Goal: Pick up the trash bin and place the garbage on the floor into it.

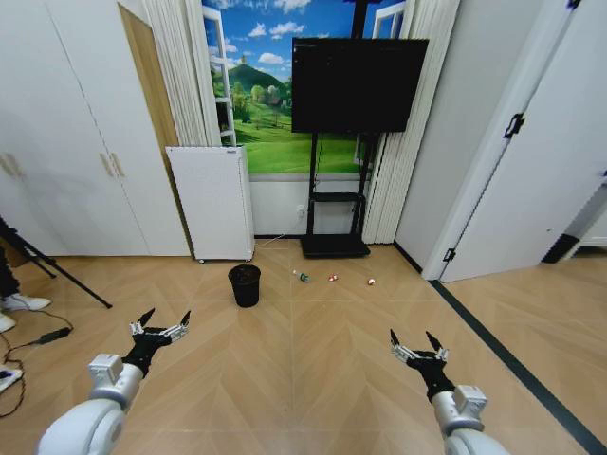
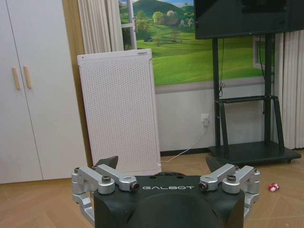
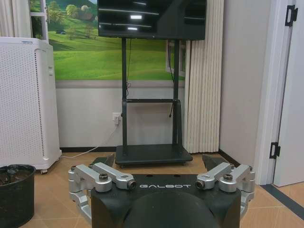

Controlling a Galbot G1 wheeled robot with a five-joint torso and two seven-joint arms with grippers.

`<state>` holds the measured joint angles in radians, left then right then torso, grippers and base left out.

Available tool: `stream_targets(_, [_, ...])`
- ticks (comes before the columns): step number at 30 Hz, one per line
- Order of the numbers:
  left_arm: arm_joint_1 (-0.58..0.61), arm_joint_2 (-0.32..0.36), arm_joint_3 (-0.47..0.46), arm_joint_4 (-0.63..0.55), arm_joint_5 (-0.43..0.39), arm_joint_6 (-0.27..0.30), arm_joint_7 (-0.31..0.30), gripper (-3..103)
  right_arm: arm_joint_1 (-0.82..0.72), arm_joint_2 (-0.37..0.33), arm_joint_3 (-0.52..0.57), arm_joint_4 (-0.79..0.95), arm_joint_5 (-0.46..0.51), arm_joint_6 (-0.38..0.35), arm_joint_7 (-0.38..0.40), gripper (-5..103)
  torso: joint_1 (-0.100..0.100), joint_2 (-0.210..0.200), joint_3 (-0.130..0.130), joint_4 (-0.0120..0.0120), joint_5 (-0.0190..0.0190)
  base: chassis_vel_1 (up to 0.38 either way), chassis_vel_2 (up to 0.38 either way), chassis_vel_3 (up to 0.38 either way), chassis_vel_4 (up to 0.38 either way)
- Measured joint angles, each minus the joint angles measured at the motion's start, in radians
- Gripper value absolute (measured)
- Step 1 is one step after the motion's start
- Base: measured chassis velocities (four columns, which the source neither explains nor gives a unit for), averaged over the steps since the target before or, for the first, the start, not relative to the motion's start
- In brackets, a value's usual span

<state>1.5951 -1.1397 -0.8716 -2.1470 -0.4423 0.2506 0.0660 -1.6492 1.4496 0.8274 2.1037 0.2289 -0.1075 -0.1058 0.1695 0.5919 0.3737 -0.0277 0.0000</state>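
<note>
The trash bin (image 1: 244,284), small, black and round, stands on the wooden floor in front of the white appliance; it also sits at the edge of the right wrist view (image 3: 16,192). The garbage lies to its right: a little clear bottle (image 1: 303,277) and two red-and-white scraps (image 1: 333,279) (image 1: 371,282). One scrap (image 2: 273,187) appears in the left wrist view. My left gripper (image 1: 163,320) hovers open, well short of the bin and left of it. My right gripper (image 1: 413,339) is open too, short of the litter. Both are empty.
A white perforated appliance (image 1: 211,201) stands against the wall behind the bin, beside a black TV stand (image 1: 335,245). A tripod leg (image 1: 57,270) and a cable (image 1: 47,336) lie at the far left. A white door (image 1: 517,180) stands at the right.
</note>
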Motion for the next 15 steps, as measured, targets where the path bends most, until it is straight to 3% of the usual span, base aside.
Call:
stream_targets(8, [0.0,-0.001,-0.003,0.0,0.001,-0.001,0.0,100,0.0,-0.003,0.006,-0.017,-0.003,0.019,-0.012,100,0.0,0.0,0.0,-0.0001,0.0001,-0.014,0.027,0.015,-0.025])
stream_targets(15, [-0.003,-0.001,0.0,0.006,0.0,-0.001,0.001,100,-0.002,-0.005,0.005,-0.023,-0.004,0.025,-0.018,100,0.0,0.0,0.0,-0.0003,-0.0005,-0.116,0.152,0.148,-0.183])
